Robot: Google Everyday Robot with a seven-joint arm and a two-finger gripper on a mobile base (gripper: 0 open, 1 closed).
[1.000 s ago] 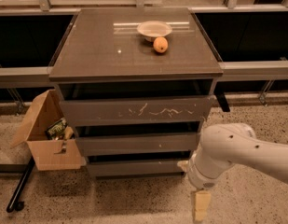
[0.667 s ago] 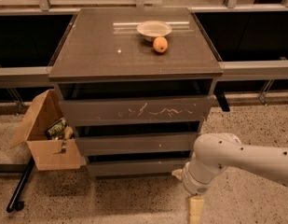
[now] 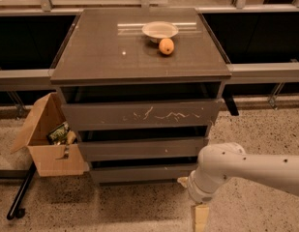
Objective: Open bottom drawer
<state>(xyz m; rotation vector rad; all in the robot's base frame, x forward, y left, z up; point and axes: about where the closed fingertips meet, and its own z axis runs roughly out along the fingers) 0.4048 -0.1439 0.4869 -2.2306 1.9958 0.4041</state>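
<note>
The bottom drawer [image 3: 139, 173] is the lowest, narrow, plain dark front of the cabinet, just above the floor. Above it are the middle drawer [image 3: 142, 149] and the top drawer [image 3: 139, 115], which has white scratch marks. My white arm [image 3: 226, 170] reaches in from the right, low by the cabinet's lower right corner. My gripper [image 3: 201, 217] points down at the floor at the picture's bottom edge, just right of and below the bottom drawer's right end. It is partly cut off.
A white bowl [image 3: 159, 30] and an orange [image 3: 166, 46] sit on the cabinet top [image 3: 105, 52]. An open cardboard box [image 3: 47, 144] with items stands on the floor left of the cabinet, with a black pole [image 3: 21, 193] beside it. Speckled floor lies in front.
My arm and gripper have moved down and slightly left, closer to the lower right corner of the cabinet. The drawers have not moved.
</note>
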